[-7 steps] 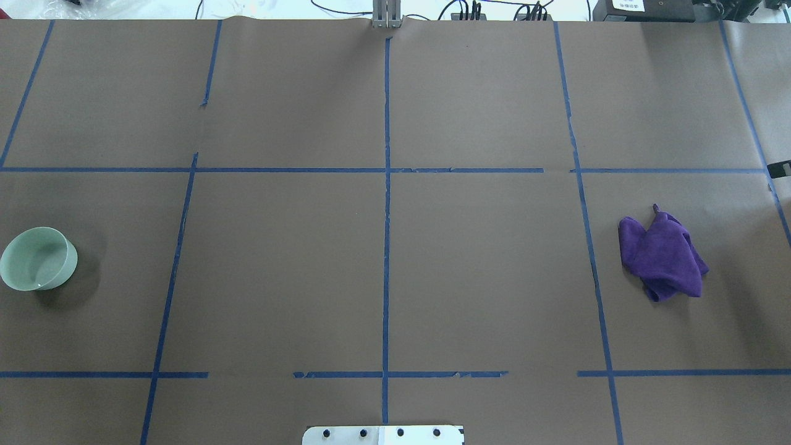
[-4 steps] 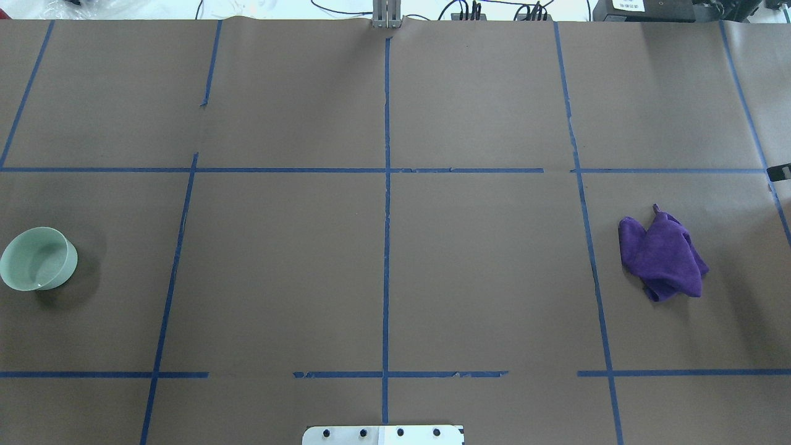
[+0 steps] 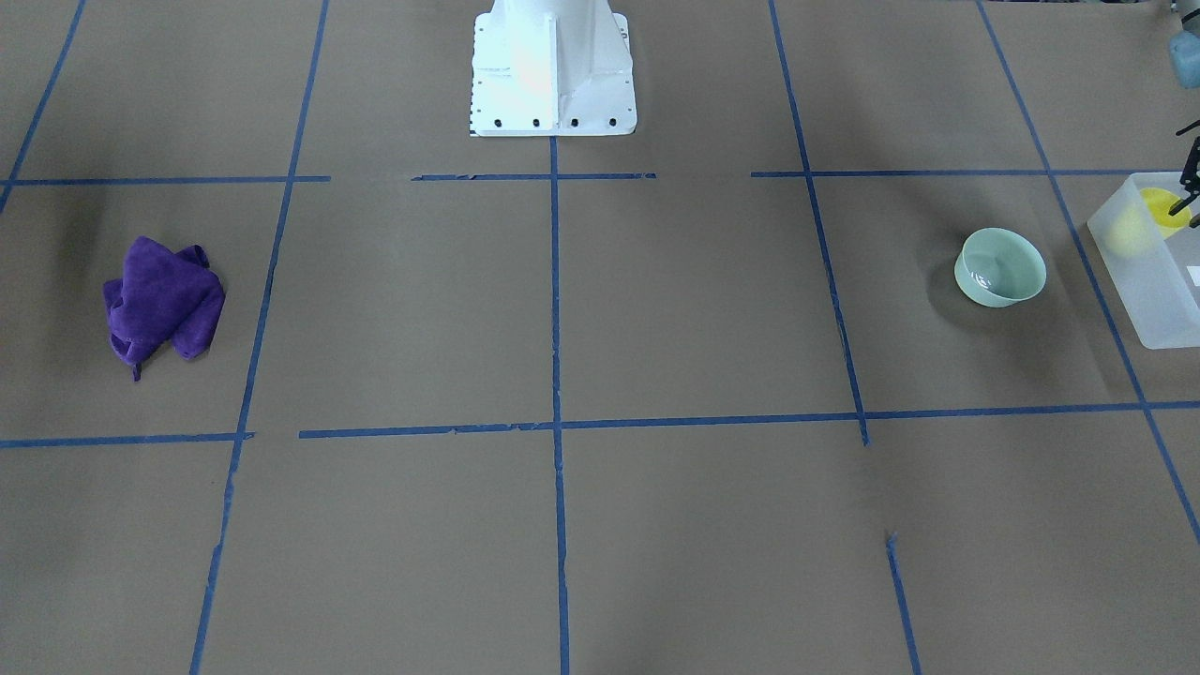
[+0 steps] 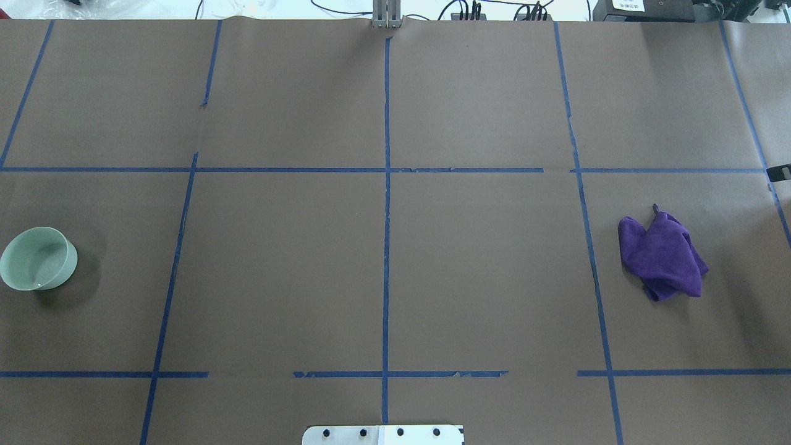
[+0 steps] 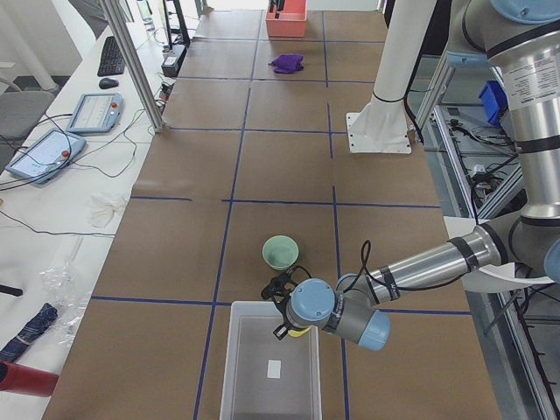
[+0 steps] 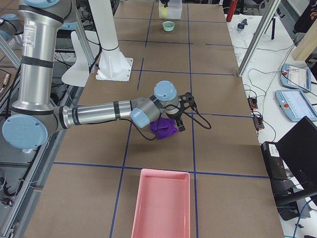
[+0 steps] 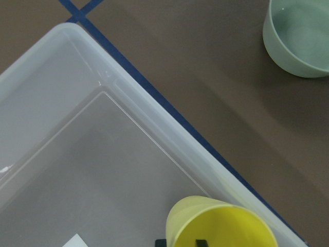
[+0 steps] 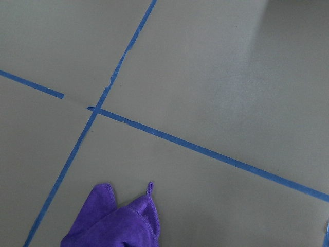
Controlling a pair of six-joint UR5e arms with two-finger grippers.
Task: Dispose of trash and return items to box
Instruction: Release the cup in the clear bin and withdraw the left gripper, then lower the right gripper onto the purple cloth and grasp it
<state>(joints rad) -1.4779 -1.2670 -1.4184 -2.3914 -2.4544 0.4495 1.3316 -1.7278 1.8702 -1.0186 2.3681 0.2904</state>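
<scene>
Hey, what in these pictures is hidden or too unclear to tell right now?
Left hand: grip on the yellow cup unclear; left wrist view's bottom edge cuts off its fingertips.
Right hand: open or shut unclear; seen in the exterior left and right views, small.
Box: partly cut off by the front-facing view's right edge; outside the overhead view.

A broad table (image 4: 278,259) is seen wrapped in brown paper and is marked off into squares by blue tape (image 4: 386,247). Past the table's far edge, black cables (image 4: 469,9) are trailed. Beside the table a white bench (image 5: 52,219) is set, and a keyboard (image 5: 111,55), a mouse (image 5: 108,83) and two tablets (image 5: 94,112) are laid on it. At the table's edge an aluminium post (image 5: 131,61) is raised. Soft, even light is thrown across the table.
</scene>
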